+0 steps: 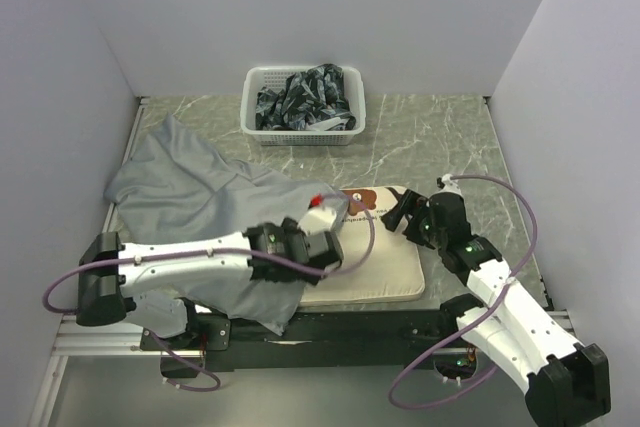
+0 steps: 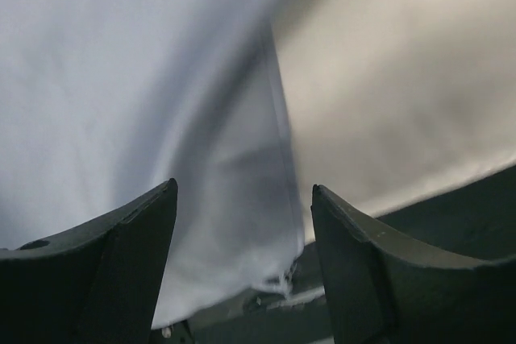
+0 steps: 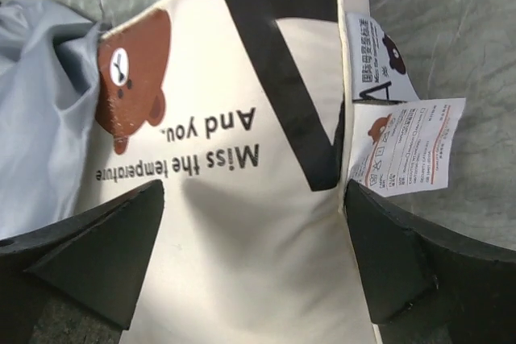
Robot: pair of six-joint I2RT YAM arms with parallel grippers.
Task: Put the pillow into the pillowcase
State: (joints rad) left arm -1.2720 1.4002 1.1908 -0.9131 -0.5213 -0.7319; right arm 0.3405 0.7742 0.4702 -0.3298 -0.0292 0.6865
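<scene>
**While the case only laps one end, most of the pillow is out**

Although the two fabrics overlap, the task looks early to me.

- Table (image 1: 440,137): carries everything.
- Pillowcase (image 1: 190,187): grey and wrinkled, spread over the left half of the table. Its right edge lies on the pillow's left end.
- Pillow (image 1: 375,267): cream, flat on the table near the front, right of centre. Most of it is bare, including the bear print (image 3: 133,78), with grey cloth touching the bear's side.
- I cannot tell whether the covered end is inside the case mouth or only draped over.
- Basket (image 1: 300,135): white, at the back, holding dark cloth. It is well apart and not involved.
- Left tool (image 2: 243,191): fingers spread. It sits at the seam where the grey hem meets the cream pillow, with the hem hanging between the fingers and nothing pinched.
- Right tool (image 3: 254,195): fingers spread on either side of the pillow's far right corner, not closed on it.
- Tag (image 3: 407,147): sticks out at that corner, beside the right finger.

Done: the case is brought up to the pillow with its edge over one end. Left, as I judge it: open the mouth, feed nearly the whole pillow in and pull the case over it.
</scene>
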